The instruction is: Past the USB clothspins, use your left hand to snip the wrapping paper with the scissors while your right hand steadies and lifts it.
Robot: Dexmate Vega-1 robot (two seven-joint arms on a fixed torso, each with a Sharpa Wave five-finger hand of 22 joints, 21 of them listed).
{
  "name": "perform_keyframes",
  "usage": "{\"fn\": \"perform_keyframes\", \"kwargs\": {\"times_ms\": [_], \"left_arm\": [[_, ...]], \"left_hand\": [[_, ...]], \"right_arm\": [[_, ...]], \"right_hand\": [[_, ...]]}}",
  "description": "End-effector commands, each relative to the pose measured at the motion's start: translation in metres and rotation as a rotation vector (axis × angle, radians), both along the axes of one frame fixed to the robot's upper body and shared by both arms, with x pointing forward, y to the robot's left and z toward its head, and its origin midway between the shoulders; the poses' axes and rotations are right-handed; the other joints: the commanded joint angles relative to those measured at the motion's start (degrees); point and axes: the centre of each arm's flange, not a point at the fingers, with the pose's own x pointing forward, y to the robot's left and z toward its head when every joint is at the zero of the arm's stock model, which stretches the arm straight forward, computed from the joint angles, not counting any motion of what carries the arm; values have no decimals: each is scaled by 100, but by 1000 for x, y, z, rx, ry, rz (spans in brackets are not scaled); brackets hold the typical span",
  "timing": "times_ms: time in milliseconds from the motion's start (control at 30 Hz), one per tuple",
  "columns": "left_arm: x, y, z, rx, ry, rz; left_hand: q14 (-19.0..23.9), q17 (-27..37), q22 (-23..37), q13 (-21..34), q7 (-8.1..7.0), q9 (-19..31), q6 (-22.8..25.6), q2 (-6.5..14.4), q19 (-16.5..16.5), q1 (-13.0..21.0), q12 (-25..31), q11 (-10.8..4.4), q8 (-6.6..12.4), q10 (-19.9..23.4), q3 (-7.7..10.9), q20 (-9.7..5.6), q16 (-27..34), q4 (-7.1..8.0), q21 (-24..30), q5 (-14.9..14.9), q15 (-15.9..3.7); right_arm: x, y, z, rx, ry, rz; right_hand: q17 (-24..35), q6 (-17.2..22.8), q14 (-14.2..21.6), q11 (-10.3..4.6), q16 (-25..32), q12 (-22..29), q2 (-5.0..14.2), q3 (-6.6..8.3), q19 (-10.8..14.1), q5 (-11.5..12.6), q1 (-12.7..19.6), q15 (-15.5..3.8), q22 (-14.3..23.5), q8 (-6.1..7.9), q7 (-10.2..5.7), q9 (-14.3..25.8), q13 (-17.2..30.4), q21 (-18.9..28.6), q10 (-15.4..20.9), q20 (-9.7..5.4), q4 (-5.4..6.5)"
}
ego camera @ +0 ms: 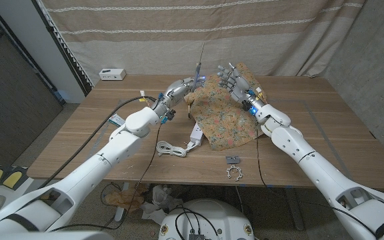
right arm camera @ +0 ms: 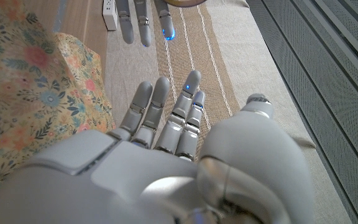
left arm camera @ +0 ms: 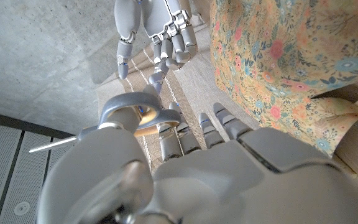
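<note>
Over the table's far side, the left hand grips the scissors, blades up and clear of the floral wrapping paper below; right hand hovers alongside, fingers spread, holding nothing, probably ready to steady it.

left hand raised, holds scissors blades up | right hand fingers spread at far edge of floral paper; nothing gripped | white cable, clip on table
</note>
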Motion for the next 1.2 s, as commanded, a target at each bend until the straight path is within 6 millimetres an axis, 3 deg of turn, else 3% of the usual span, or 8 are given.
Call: {"fn": "perform_keyframes", "kwargs": {"times_ms": [33,367,433,533,600,700,1200], "left_arm": [[5,-1,3,-112,75,-207],[9,-3,7,-96,95,-271],[11,-3,8,-84,98,-281],[11,-4,9,-74,95,-278],[12,-4,10,-65,88,-283],[13,-5,10,-74,90,-293],[18,-7,2,-136,120,-370]], "left_hand": [[123,6,15,35,-13,-134,185,-113,59,10,53,-251,39,430,-4,-233,39,-94,27,57,-783],[275,-11,16,26,-58,-555,645,-216,109,152,49,-241,10,665,58,-177,26,-301,26,126,-832],[354,-27,14,-45,-157,-846,983,-348,151,232,-11,-235,-18,736,78,-139,3,-412,26,135,-884],[377,-37,12,-218,-180,-1351,1417,-631,179,467,-162,-233,-154,649,132,-106,-44,-527,8,153,-894],[415,-14,13,-351,-145,-1857,1816,-823,193,670,-198,-235,-331,531,193,-104,-36,-500,-5,173,-943],[405,4,15,-378,-101,-2225,2107,-968,186,797,-207,-234,-459,309,217,-69,-38,-491,-15,183,-950],[325,-5,13,-392,-111,-2753,2351,-1273,187,1131,-148,-239,-699,198,249,-61,-50,-545,-24,168,-936]], "right_arm": [[4,-6,0,-2,21,-20],[5,-12,3,-9,15,-34],[5,-12,1,-4,27,-28],[6,-12,-1,-2,34,-27],[6,-12,-1,-2,33,-29],[6,-14,1,-1,28,-38],[5,-17,4,-7,30,-56]], "right_hand": [[5,9,38,-24,24,49,64,0,15,22,-6,-939,-4,19,-21,21,51,-8,-31,-413,-12],[-35,82,66,-64,53,155,111,46,57,34,113,-952,-68,43,-46,26,130,0,-4,-447,-105],[-42,96,68,-63,57,170,115,52,59,36,137,-952,-79,45,-42,24,144,0,-8,-449,-123],[-49,109,68,-68,63,200,118,57,66,36,156,-950,-92,45,-38,20,159,2,17,-459,-140],[-56,112,69,-81,68,218,126,62,67,36,168,-949,-102,43,-44,18,168,3,28,-461,-152],[-61,121,68,-85,72,227,131,64,62,35,175,-948,-111,44,-44,16,169,3,31,-461,-160],[-91,158,61,-85,96,252,163,80,62,30,218,-947,-163,43,-57,7,131,8,45,-463,-208]]}}
